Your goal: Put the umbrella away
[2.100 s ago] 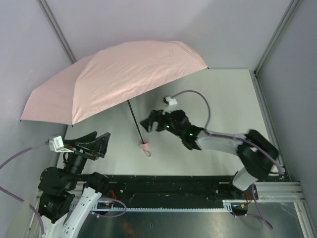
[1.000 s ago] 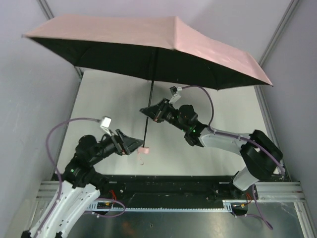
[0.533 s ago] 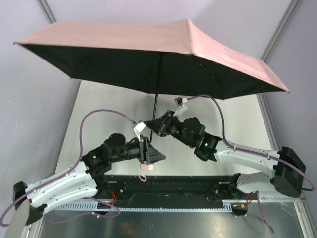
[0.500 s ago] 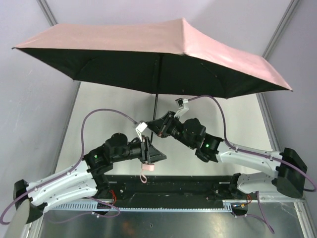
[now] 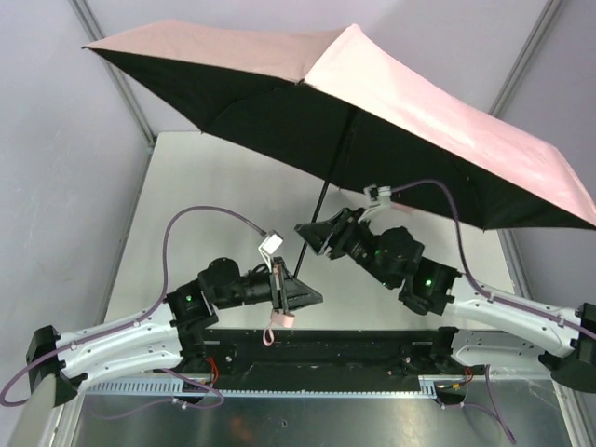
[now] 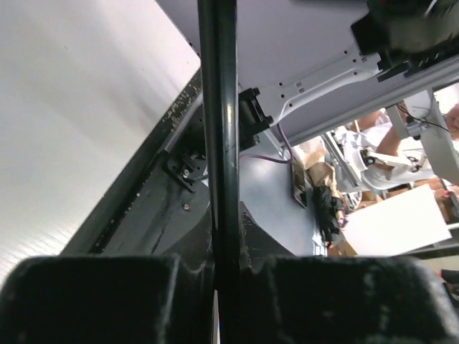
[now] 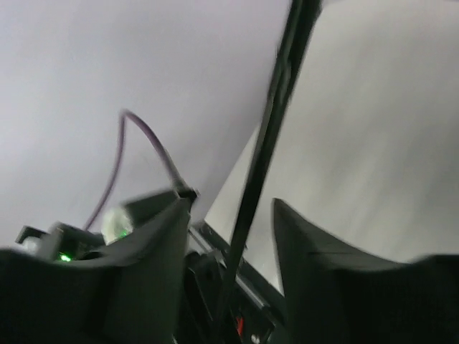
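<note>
Upward the umbrella (image 5: 447, 130) slants, toward the tabletop's (image 5: 214, 186) far right corner. The left gripper (image 5: 300, 296) clamps its shaft; the right gripper (image 5: 309, 233) straddles it, parted.

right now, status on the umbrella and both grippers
Left gripper shut on umbrella shaft, above handle. Right gripper open around the shaft. Canopy open, tilted. Nothing blocking.

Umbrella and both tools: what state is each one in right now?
umbrella: canopy fully open, held up in the air, tilted.
shaft: extended and slanting, with the pink handle just below the left tool.
left tool: shut on the shaft near the handle.
right tool: open, with a finger on either side of the shaft higher up, not gripping.
</note>
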Robot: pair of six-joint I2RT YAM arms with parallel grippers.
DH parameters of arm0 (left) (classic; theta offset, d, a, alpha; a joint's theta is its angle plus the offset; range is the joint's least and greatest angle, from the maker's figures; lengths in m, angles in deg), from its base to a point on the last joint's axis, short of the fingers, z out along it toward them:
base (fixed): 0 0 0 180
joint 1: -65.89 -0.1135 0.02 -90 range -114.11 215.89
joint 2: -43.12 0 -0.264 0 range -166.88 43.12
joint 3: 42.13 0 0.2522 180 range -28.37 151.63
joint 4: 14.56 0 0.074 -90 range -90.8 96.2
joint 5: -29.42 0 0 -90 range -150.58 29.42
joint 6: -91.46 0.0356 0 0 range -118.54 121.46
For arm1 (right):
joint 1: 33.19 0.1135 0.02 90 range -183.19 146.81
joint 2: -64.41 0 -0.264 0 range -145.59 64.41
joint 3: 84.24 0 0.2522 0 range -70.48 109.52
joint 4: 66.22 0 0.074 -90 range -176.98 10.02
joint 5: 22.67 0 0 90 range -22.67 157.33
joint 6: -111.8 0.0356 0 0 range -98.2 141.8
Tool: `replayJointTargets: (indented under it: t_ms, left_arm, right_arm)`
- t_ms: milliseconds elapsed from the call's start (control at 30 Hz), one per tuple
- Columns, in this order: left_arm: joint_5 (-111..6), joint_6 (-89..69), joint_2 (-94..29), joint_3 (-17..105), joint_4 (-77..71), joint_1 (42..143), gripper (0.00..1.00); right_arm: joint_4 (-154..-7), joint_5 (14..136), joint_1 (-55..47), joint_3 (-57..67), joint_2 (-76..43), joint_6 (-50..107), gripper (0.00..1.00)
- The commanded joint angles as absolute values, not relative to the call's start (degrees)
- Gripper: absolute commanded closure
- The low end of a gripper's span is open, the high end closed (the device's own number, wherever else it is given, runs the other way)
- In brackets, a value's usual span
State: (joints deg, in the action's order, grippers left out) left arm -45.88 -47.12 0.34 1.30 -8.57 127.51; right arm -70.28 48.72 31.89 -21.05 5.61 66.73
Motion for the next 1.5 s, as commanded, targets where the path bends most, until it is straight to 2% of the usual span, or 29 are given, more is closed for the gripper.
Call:
replayJointTargets:
  t_ms: [0,67,167,233,500,567,633,733,767,800,833,933,967,1000,1067,1133,1167,1267,1333,1400,1467]
  left_arm:
    - [-43.01,-48.29,2.58,-1.56,-22.66,127.40,1.00]
    - [-41.62,-48.66,3.02,-2.13,-24.74,127.41,1.00]
    - [-39.17,-49.44,3.51,-2.56,-27.53,127.48,1.00]
    - [-38.00,-50.09,4.00,-3.15,-29.81,127.60,1.00]
    - [-35.64,-51.47,4.61,-5.22,-35.71,128.28,1.00]
    - [-35.47,-51.79,4.38,-5.36,-35.72,128.33,1.00]
    - [-35.85,-52.09,3.97,-5.59,-35.70,128.30,1.00]
    - [-38.52,-51.95,3.82,-5.74,-34.41,128.31,1.00]
    - [-40.01,-51.57,4.09,-5.45,-32.37,128.30,1.00]
    - [-41.99,-51.03,4.49,-4.83,-29.64,128.30,0.97]
    - [-43.99,-50.32,4.91,-3.99,-26.07,128.29,0.89]
    - [-49.21,-47.41,5.49,-0.81,-16.18,128.29,0.55]
    - [-50.50,-46.58,5.45,0.17,-13.85,128.29,0.46]
    - [-51.72,-45.81,5.30,1.06,-11.76,128.29,0.41]
    - [-53.14,-44.46,4.51,2.48,-9.36,128.29,0.37]
    - [-53.67,-43.73,3.10,3.64,-8.37,128.29,0.42]
    - [-53.39,-43.51,2.15,4.20,-8.19,128.33,0.49]
    - [-51.86,-42.51,-1.34,6.25,-8.02,128.34,0.78]
    - [-51.11,-41.86,-3.06,6.92,-8.25,128.41,0.93]
    - [-50.19,-41.28,-3.82,6.73,-9.58,128.39,0.98]
    - [-48.93,-41.00,-3.53,6.00,-12.01,128.38,1.00]
  right_arm:
    - [-68.21,50.56,27.79,-20.29,10.62,63.41,0.38]
    - [-66.58,53.25,26.09,-20.29,10.89,63.82,0.27]
    - [-63.09,57.78,23.69,-20.29,10.28,64.85,0.21]
    - [-60.79,60.02,22.54,-20.29,9.42,65.59,0.21]
    - [-55.04,62.07,21.03,-20.30,5.62,66.11,0.32]
    - [-53.46,62.94,20.80,-20.29,4.85,66.54,0.40]
    - [-52.23,64.39,20.61,-20.25,4.45,66.34,0.56]
    - [-52.16,66.28,20.28,-20.29,4.70,65.14,0.88]
    - [-52.62,66.46,20.00,-20.29,4.89,64.96,0.94]
    - [-53.03,66.54,19.69,-20.29,5.03,65.00,0.97]
    - [-53.41,66.59,19.31,-20.29,5.15,65.20,0.99]
    - [-55.18,64.90,18.91,-20.23,5.59,65.84,1.00]
    - [-55.80,64.23,18.88,-20.26,5.73,65.88,1.00]
    - [-56.55,63.54,18.86,-20.23,5.85,65.94,1.00]
    - [-57.31,63.20,18.85,-20.25,5.96,65.95,1.00]
    - [-57.24,63.11,18.84,-20.22,5.81,66.04,1.00]
    - [-57.01,63.16,18.84,-20.17,5.67,66.20,1.00]
    - [-56.40,64.31,18.84,-19.40,4.76,66.20,1.00]
    - [-56.66,65.17,18.84,-18.51,3.97,65.88,1.00]
    - [-56.33,65.58,18.38,-18.20,3.45,66.50,0.96]
    - [-55.52,65.75,17.32,-18.12,3.09,67.74,0.82]
